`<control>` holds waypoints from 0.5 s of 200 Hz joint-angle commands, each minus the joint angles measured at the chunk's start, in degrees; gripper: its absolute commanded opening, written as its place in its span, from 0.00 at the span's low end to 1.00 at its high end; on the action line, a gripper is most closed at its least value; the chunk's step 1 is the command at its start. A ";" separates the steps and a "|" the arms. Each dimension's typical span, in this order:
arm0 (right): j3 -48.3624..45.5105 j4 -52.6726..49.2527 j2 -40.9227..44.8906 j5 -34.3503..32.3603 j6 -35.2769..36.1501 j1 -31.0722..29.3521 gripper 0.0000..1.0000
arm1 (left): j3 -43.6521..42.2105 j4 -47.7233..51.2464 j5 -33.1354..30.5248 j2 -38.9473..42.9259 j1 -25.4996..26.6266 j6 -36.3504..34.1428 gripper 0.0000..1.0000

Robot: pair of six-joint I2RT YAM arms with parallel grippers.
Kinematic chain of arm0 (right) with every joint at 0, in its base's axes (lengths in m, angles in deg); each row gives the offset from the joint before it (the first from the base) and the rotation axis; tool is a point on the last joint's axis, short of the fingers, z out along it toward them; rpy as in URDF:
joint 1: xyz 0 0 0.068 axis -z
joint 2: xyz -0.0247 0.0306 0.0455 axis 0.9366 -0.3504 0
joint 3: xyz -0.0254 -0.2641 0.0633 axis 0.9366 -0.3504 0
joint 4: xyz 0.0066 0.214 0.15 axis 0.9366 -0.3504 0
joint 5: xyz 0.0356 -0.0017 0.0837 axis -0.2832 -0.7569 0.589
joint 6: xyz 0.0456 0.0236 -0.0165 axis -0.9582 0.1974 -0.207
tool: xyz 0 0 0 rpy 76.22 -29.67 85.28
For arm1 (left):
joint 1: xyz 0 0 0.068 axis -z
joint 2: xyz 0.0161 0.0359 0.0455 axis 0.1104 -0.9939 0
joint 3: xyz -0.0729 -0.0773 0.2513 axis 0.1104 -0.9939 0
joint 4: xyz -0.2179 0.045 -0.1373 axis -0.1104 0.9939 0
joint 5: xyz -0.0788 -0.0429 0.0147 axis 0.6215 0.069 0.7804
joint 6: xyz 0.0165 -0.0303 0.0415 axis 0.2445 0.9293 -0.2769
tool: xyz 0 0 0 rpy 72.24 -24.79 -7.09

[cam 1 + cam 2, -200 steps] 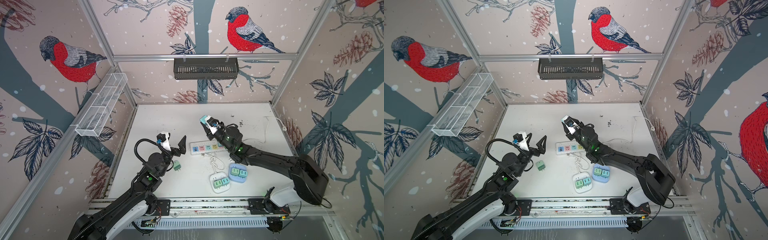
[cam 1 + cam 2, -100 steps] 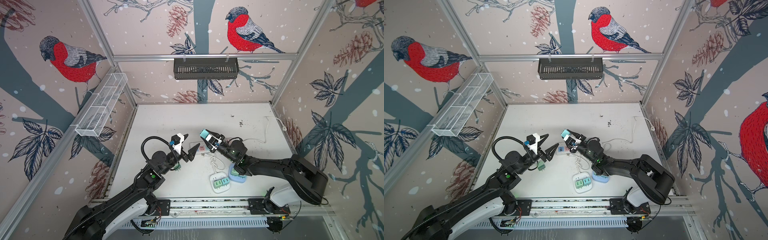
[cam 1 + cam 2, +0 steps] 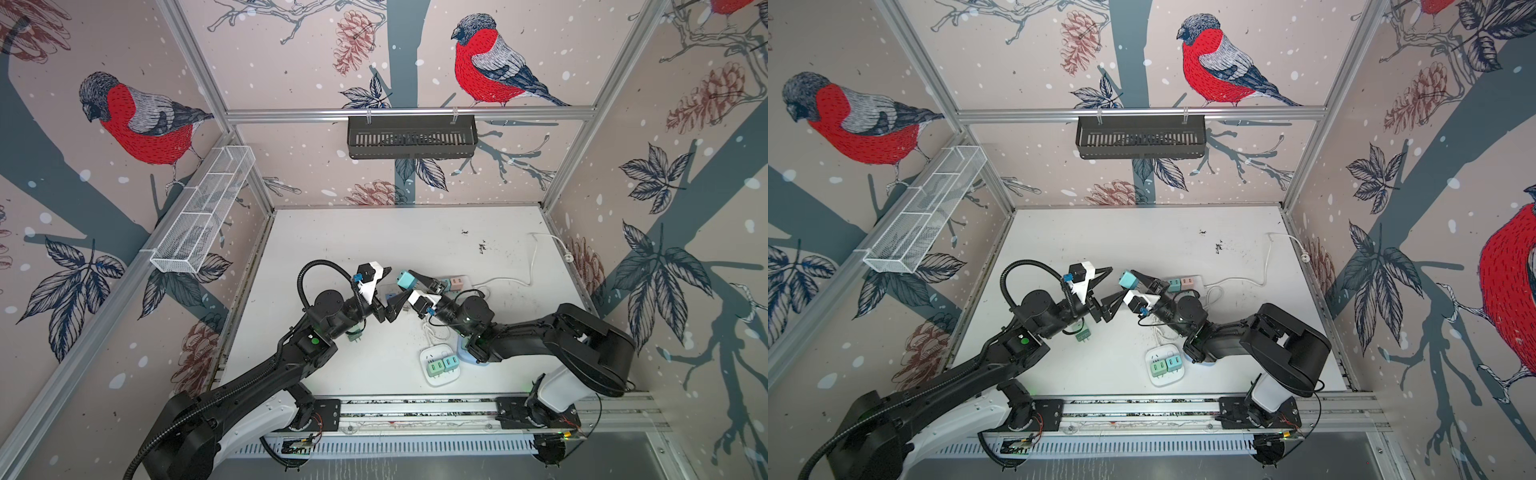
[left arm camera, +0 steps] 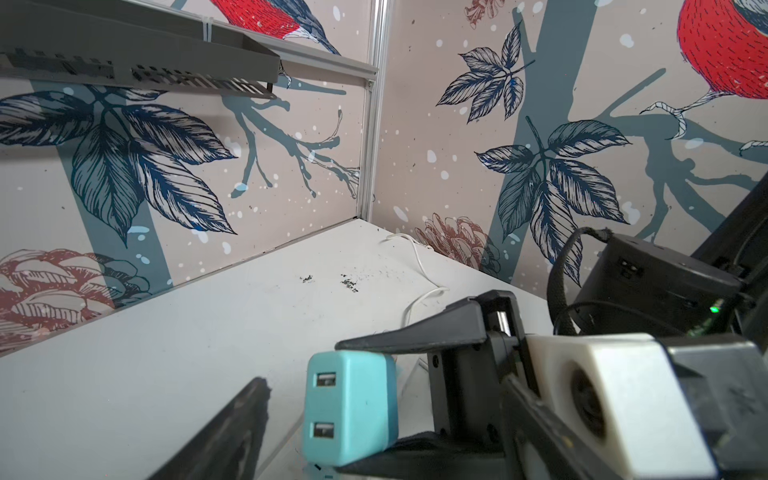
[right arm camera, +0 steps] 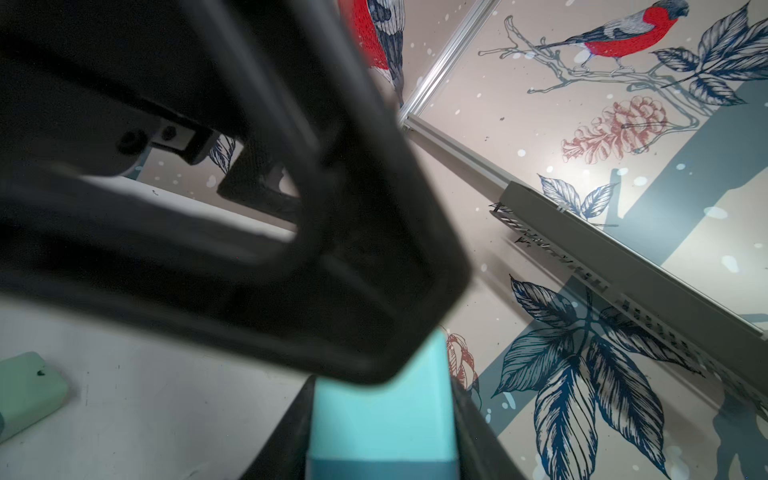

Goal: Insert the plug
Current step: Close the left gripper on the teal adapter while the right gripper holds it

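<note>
The plug (image 3: 406, 280) is a teal cube with two USB ports, held in the air above the table. My right gripper (image 3: 411, 286) is shut on it; in the right wrist view the plug (image 5: 382, 415) sits tight between both fingers. My left gripper (image 3: 394, 286) is open, and its fingertips reach either side of the plug's front end without closing on it. In the left wrist view the plug (image 4: 349, 405) faces me, with one of my left fingers (image 4: 232, 432) beside it. The white power strip (image 3: 457, 282) lies behind both grippers, partly hidden.
A green plug (image 3: 355, 334) lies on the table under the left arm. A white adapter (image 3: 439, 365) carrying green plugs sits at the front, and a blue one (image 3: 473, 357) under the right arm. A white cable (image 3: 532, 257) runs to the right wall.
The right gripper brought the plug forward from over the strip. The left gripper swung right to meet it, and its jaws narrowed a little.
</note>
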 commanded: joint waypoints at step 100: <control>-5.49 25.49 -4.74 -2.64 8.52 -3.49 0.30 | 5.85 2.39 7.96 -7.83 0.00 0.82 0.75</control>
